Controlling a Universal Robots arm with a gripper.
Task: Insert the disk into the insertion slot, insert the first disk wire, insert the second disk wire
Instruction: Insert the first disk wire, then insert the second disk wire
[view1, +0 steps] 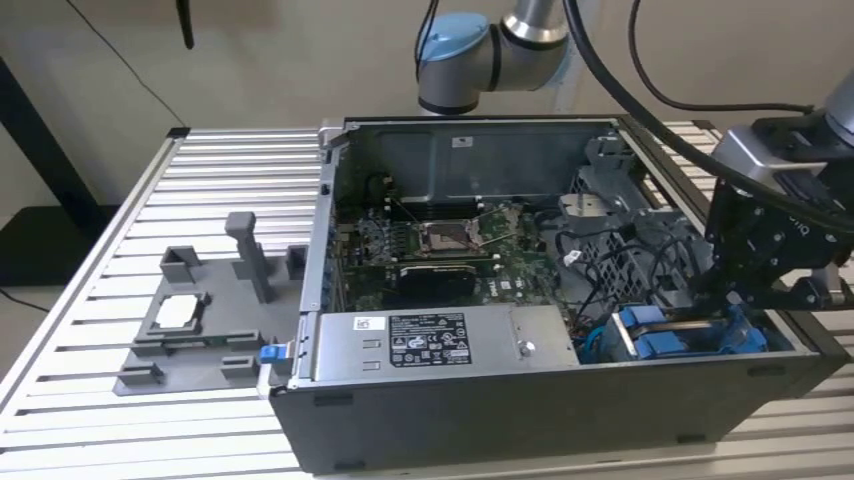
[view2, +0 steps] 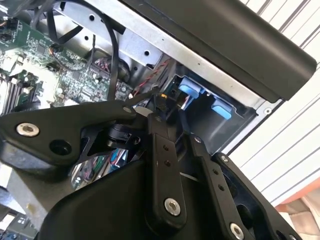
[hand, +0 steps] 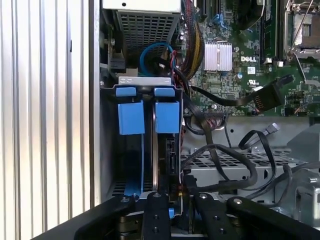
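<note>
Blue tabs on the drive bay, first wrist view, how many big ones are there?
2. One blue tab sits next to the case wall; the other blue tab is beside it, toward the motherboard. Others may be hidden deeper in the drive bay.

Bright even light w/ glare on slatted table (hand: 45, 125); inside case (view1: 534, 410) dimmer.

Tight room at the slot (hand: 111, 150).
Hemmed by case wall (hand: 95, 125) on one side, by black cables (hand: 220, 155) just beside the other; partly barred by blue tabs (hand: 148, 116); open over the motherboard (view1: 441, 250).
</note>
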